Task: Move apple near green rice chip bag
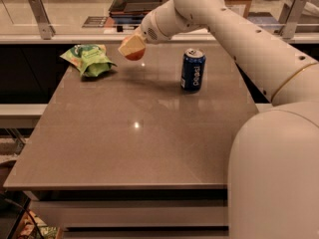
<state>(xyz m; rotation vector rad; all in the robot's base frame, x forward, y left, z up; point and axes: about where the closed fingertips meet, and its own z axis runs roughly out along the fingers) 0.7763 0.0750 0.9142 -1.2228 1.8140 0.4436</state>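
Grey-brown stone-look tabletop (134, 148): surface level. Toward 2 o'clock of its centre stands the blue cylindrical soda can (192, 69), upright, well apart from the other items. Farther back, at 11 o'clock, lies the light-green wrinkled foil rice chip bag (88, 59).

Step in hand, as judged: carry and set down. Recommended: shift toward 9 o'clock, descend straight, seat the fruit just beside the bag without pressing its foil, and release only once it rests, so it cannot roll.

The two-finger gripper (133, 50) on the white arm (239, 34) hangs above the table at 3 o'clock of the bag. Its fingers pinch the small round red-orange apple (136, 57), clear of the surface.
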